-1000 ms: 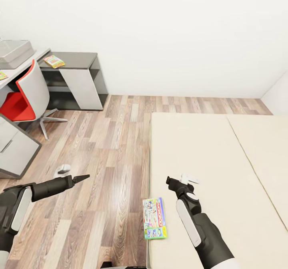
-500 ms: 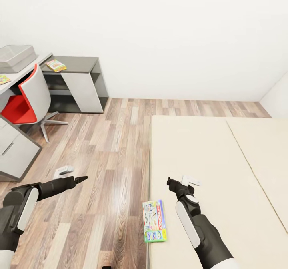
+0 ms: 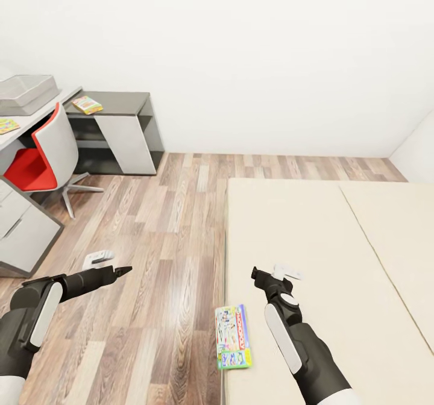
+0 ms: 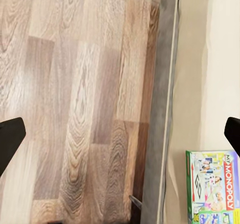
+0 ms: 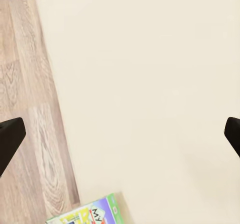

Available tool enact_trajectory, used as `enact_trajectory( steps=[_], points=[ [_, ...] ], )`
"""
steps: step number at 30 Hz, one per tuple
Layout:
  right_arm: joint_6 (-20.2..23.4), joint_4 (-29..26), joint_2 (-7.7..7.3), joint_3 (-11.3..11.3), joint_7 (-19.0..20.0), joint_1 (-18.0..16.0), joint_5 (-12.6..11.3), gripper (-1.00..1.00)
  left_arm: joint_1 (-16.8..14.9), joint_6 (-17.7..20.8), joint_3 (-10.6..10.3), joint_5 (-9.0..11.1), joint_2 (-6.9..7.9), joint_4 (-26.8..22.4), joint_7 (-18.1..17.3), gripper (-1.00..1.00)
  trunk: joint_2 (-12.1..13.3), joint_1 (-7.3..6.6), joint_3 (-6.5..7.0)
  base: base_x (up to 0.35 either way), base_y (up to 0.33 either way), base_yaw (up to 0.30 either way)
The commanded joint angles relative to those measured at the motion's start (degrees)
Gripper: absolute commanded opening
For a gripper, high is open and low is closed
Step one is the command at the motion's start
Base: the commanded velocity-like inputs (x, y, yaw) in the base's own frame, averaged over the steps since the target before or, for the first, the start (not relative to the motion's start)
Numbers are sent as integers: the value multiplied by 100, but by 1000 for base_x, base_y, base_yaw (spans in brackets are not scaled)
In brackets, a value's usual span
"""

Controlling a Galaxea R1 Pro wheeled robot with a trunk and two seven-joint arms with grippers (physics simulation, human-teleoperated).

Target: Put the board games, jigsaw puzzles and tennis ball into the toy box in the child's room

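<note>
The colourful Monopoly board game [image 3: 233, 335] lies flat on the beige bed [image 3: 319, 224], close to its left edge. My right gripper [image 3: 258, 274] hovers open over the mattress just beyond that box; the box's corner [image 5: 85, 215] shows in the right wrist view. My left gripper [image 3: 123, 269] is open over the wood floor, left of the bed, with the Monopoly box [image 4: 212, 186] in its view. Far left stands the table [image 3: 36, 114] with the grey toy box [image 3: 27, 90] and two jigsaw puzzles [image 3: 87, 104] [image 3: 7, 126]. The tennis ball is out of view.
A red and white swivel chair [image 3: 42, 152] stands at the table. A small white part sits on my left wrist, and another small white part sits on my right wrist. A grey cabinet [image 3: 18, 230] sits at the left.
The whole picture has slid slightly downward, so the camera moved. Both arms hold about the same pose and the Monopoly box has not moved on the bed.
</note>
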Motion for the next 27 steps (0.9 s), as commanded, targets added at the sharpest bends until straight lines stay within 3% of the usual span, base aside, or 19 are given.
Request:
enact_trajectory(
  steps=[1, 27],
  points=[
    [21, -10, -2, 10, -43, -4, -36, 100, -4, 35, 8, -2, -1, -3, -20, 100, -8, 3, 2, 0, 0, 0],
    [10, -12, -2, 29, -43, -4, -46, 100, -4, 35, 7, 8, -2, -3, -15, 100, -8, 3, 250, 0, 0, 0]
  ],
)
